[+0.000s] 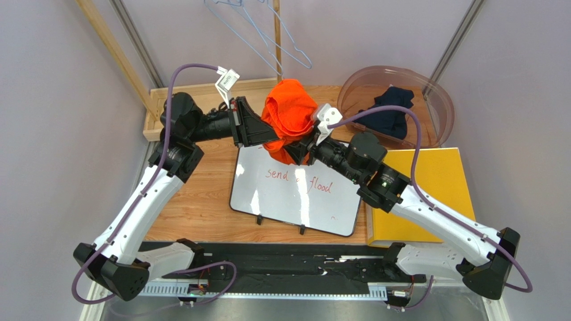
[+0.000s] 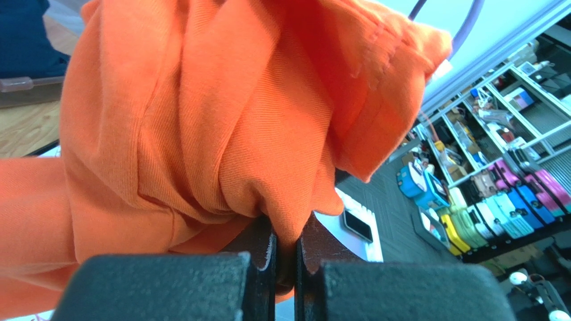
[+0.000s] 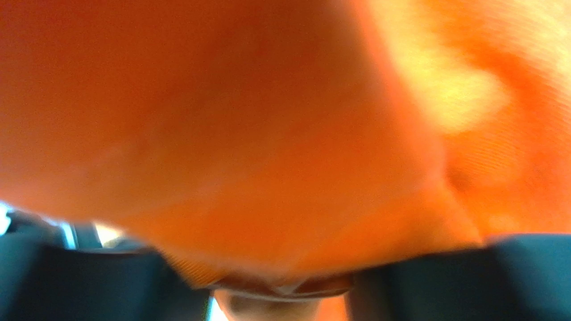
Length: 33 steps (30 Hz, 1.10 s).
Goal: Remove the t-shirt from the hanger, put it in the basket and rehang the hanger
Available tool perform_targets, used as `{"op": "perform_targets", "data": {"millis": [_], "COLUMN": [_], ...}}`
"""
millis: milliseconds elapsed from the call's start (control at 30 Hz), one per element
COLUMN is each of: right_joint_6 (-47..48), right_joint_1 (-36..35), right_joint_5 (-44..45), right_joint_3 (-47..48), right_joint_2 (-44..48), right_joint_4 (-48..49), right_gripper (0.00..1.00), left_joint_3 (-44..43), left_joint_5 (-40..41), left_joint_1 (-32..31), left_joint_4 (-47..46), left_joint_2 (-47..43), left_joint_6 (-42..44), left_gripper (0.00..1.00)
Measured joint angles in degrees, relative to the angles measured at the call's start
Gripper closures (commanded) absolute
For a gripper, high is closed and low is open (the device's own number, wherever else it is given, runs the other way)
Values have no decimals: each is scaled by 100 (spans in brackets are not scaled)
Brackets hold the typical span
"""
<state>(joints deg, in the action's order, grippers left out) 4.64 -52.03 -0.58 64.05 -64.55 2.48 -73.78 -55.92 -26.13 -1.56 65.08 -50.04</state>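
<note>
Because the bunched orange cotton t-shirt (image 1: 289, 114) hangs at upper centre of the overhead view, we have the left gripper (image 2: 285, 251) pressed together on a fold of it, likely to steady it for pulling. Our right gripper (image 3: 281, 284) is buried in blurred orange, but it is about half open, though we cannot tell whether it is moving. Any hanger inside the bundle is hidden, and the pale blue wire hangers (image 1: 258, 30) above look bare.

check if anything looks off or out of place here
The orange t-shirt is wadded into a lump over the whiteboard, one fold pinched in the left gripper, rather than hanging flat. Nothing else stands out.
</note>
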Motion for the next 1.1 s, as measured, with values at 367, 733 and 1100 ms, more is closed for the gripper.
{"op": "perform_targets", "data": {"millis": [367,733,1100], "right_joint_6": [-514,-815,-616], "right_joint_1": [-2,15,1720], "right_joint_5": [-192,841,2116], "right_joint_3": [-190,-177,778], "right_joint_2": [319,737,245], "right_joint_4": [188,-514,-1215], "right_gripper": [100,100,100], "left_joint_3": [0,-76,396], "left_joint_5": [26,1561,3254], "left_joint_1": [-101,-127,-127], "left_joint_4": [-109,1576,2614], "left_joint_2": [-42,-605,-2048], "left_joint_6": [31,1357,2282], "left_gripper": [53,49,48]}}
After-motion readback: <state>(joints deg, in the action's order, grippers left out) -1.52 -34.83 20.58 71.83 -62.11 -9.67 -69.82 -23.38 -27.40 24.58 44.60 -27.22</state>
